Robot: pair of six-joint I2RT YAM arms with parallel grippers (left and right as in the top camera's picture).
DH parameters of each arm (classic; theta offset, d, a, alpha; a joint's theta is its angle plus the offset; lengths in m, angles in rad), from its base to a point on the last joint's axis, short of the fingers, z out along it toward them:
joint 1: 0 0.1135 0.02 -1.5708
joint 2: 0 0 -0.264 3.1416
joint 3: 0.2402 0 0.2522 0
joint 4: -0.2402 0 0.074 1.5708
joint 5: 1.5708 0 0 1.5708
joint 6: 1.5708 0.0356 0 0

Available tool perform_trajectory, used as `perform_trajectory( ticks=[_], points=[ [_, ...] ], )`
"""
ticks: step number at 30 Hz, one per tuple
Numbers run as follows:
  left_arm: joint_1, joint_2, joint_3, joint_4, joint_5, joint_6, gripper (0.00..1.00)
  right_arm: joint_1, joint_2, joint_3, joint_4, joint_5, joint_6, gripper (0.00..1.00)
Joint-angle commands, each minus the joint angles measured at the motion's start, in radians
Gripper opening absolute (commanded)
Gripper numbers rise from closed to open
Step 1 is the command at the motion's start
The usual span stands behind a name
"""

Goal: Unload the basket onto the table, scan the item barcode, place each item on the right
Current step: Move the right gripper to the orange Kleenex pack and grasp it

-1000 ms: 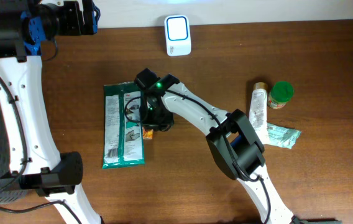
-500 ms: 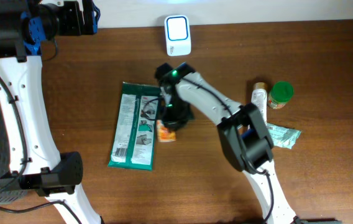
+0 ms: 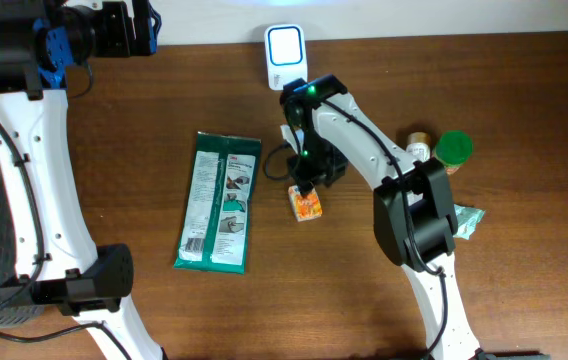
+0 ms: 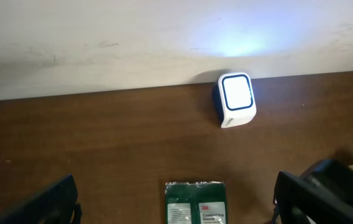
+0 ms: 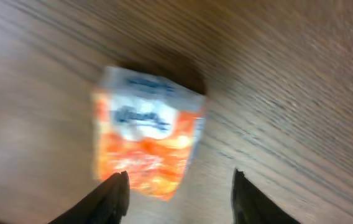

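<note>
A small orange and white packet (image 3: 306,203) lies flat on the brown table, below the white scanner (image 3: 286,57) that stands at the table's back edge. My right gripper (image 3: 311,176) hovers just over the packet's far end. In the right wrist view, which is blurred, the packet (image 5: 145,140) lies ahead of the left fingertip (image 5: 115,196), and the right gripper (image 5: 179,194) is open with part of the packet showing between its fingertips. My left gripper (image 4: 176,211) is open and high at the back left, looking down on the scanner (image 4: 235,99).
A long green glove pack (image 3: 219,200) lies left of the packet, and its top edge shows in the left wrist view (image 4: 195,202). At the right sit a tube (image 3: 416,165), a green-lidded jar (image 3: 453,152) and a pale green sachet (image 3: 461,218).
My right gripper carried the orange packet to the right, away from the green pack, then opened; the packet now lies loose on the table. The green pack shifted slightly right. The left arm stayed still.
</note>
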Motion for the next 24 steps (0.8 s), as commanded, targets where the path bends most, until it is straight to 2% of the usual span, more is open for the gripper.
perform_trajectory(
  ticks=[1, 3, 5, 9, 13, 18, 24],
  points=[
    [0.007, -0.023, 0.015, 0.001, 0.011, 0.015, 0.99, 0.009, -0.042, 0.050, -0.006, -0.248, -0.003, 0.37],
    [0.007, -0.023, 0.015, 0.001, 0.011, 0.015, 0.99, 0.022, -0.042, 0.040, -0.001, -0.330, 0.035, 0.20],
    [0.007, -0.023, 0.015, 0.001, 0.011, 0.015, 0.99, 0.039, -0.042, 0.029, -0.001, -0.328, 0.048, 0.13],
    [0.007, -0.023, 0.015, 0.001, 0.011, 0.016, 0.99, 0.084, -0.042, -0.042, 0.027, -0.246, 0.097, 0.11],
    [0.007, -0.023, 0.015, 0.001, 0.011, 0.016, 0.99, 0.112, -0.042, -0.117, 0.074, -0.107, 0.195, 0.04],
    [0.007, -0.023, 0.015, 0.001, 0.011, 0.015, 0.99, 0.117, -0.042, -0.134, 0.077, 0.054, 0.307, 0.04],
    [0.007, -0.023, 0.015, 0.001, 0.011, 0.015, 0.99, 0.117, -0.042, -0.134, 0.063, 0.131, 0.309, 0.04]
  ],
)
